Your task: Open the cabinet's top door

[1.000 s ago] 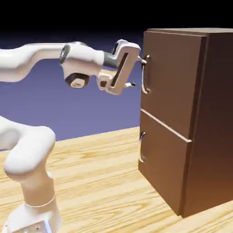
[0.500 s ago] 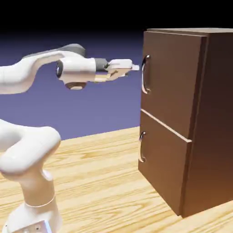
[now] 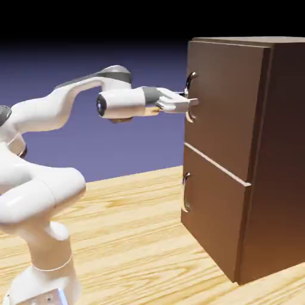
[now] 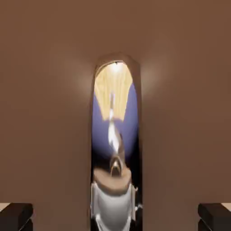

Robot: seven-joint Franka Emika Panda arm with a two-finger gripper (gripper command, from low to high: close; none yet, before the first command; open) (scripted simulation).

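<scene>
The cabinet (image 3: pixel 247 155) stands on the wooden bench (image 3: pixel 131 238), toward the bench's right side in the exterior view, its front turned toward the arm. The top door (image 3: pixel 223 101) is the taller upper panel; it lies flush with the cabinet's front, not swung out. Its long curved silver handle (image 3: pixel 189 98) runs vertically near the panel's left edge. Below it sits the shorter lower door (image 3: pixel 211 214) with a small handle (image 3: pixel 186 192) of its own, also flush.

The white arm (image 3: pixel 71 107) reaches level from the left, and the end effector (image 3: pixel 192 102) is at the top door's handle, about halfway up its length. Its fingers are spread wide on either side of the handle, not yet gripping it. In the hand view the dark brown door (image 4: pixel 49 103) fills nearly the whole picture, and the polished handle (image 4: pixel 115 149) runs up the middle as a tall arched strip that mirrors the blue-violet backdrop and the pale wood. Two dark finger tips (image 4: pixel 16 216) show at the bottom corners of that view
</scene>
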